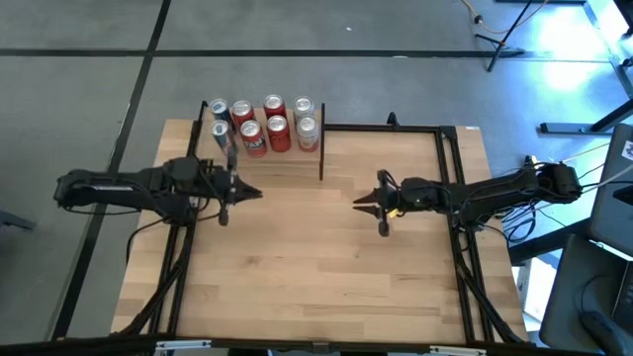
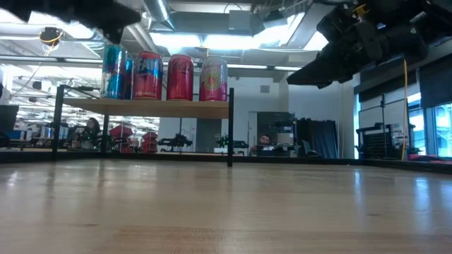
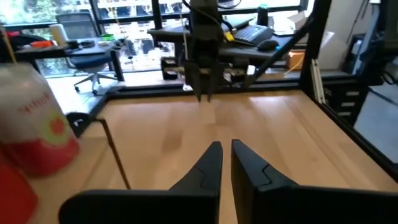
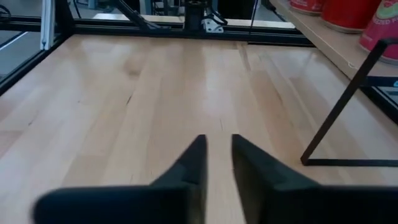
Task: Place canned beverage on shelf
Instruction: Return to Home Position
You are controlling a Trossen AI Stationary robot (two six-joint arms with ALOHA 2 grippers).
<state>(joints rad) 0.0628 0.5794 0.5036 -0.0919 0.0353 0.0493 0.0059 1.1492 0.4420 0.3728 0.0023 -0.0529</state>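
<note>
Glossy metal cans [image 2: 166, 76] on a smooth wood shelf [image 2: 145, 107].
</note>
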